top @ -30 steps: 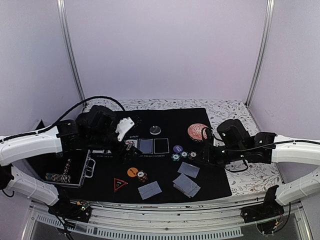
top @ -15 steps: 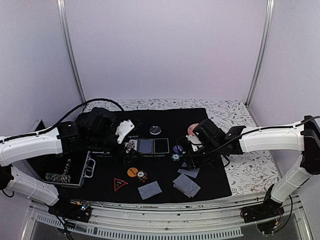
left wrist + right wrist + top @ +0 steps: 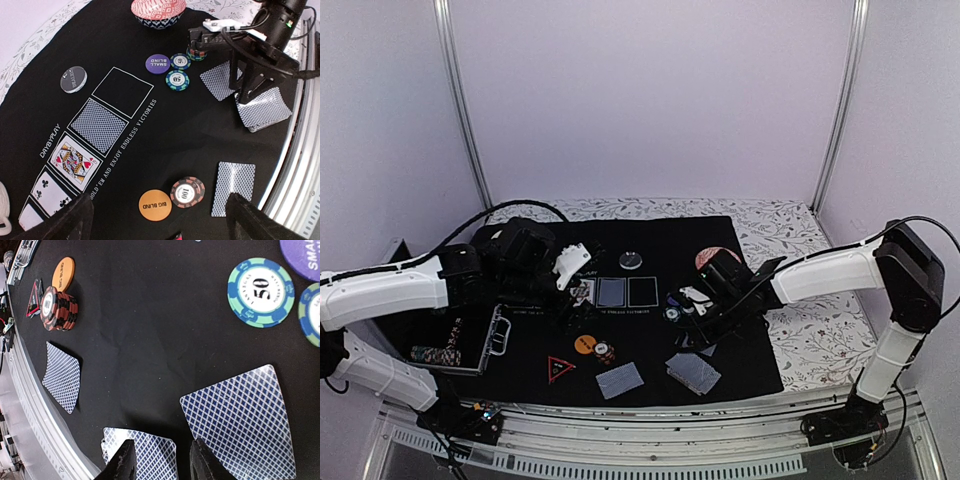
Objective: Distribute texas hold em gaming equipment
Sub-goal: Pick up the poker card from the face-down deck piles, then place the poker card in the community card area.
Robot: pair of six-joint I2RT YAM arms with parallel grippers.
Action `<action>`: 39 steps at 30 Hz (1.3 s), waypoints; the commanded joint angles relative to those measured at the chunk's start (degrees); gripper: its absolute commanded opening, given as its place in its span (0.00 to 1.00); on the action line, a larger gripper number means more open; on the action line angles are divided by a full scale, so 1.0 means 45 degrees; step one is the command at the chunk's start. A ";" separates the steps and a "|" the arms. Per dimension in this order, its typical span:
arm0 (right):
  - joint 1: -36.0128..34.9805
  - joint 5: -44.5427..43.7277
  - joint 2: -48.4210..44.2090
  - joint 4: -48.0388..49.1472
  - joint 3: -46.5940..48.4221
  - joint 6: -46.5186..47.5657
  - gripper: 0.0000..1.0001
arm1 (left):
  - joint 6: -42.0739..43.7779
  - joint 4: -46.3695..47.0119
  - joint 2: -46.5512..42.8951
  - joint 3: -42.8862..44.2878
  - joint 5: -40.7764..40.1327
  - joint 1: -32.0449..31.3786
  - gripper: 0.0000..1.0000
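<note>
Item: card stack [image 3: 150, 455], face down at the table's [image 3: 815, 350] near edge, beneath your right gripper [image 3: 162, 455]; jaws narrowly parted, empty. Likely light, slick, loose: pinch across opposite edges. Left gripper [image 3: 160, 224]: jaws wide, empty.

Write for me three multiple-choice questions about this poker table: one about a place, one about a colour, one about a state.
1. Where does the orange disc lie?
A) inside the bowl
B) beside the red-and-black chip stack
C) on top of a face-down card

2. What colour is the SMALL BLIND disc?
A) purple
B) white
C) orange

3. In what state is the right gripper?
A) shut on a card
B) shut on a chip
C) open, holding nothing

Answers:
1 B: the disc and the stack sit side by side on the black mat.
2 A: its face is purple with white letters.
3 C: the card stack below shows between its two fingers.
</note>
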State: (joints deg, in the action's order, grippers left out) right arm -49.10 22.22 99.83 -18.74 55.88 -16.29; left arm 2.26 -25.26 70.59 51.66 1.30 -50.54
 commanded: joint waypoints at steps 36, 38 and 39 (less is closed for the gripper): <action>0.0169 0.0541 -0.1347 0.0719 0.0938 -0.0728 0.02 | 0.0314 -0.0006 0.0281 -0.0113 0.0135 0.0177 0.94; 0.0174 0.0456 -0.1379 0.0721 0.1050 -0.1099 0.02 | 0.0310 -0.0004 0.0261 -0.0113 0.0138 0.0182 0.94; 0.0177 0.0402 -0.1411 0.0727 0.1078 -0.1162 0.02 | 0.0312 -0.0010 0.0238 -0.0117 0.0126 0.0185 0.94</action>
State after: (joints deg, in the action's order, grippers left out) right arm -48.77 24.73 95.20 -16.64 58.98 -18.35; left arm 3.22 -25.26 71.70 51.57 2.07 -50.54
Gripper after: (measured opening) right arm 0.025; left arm 0.942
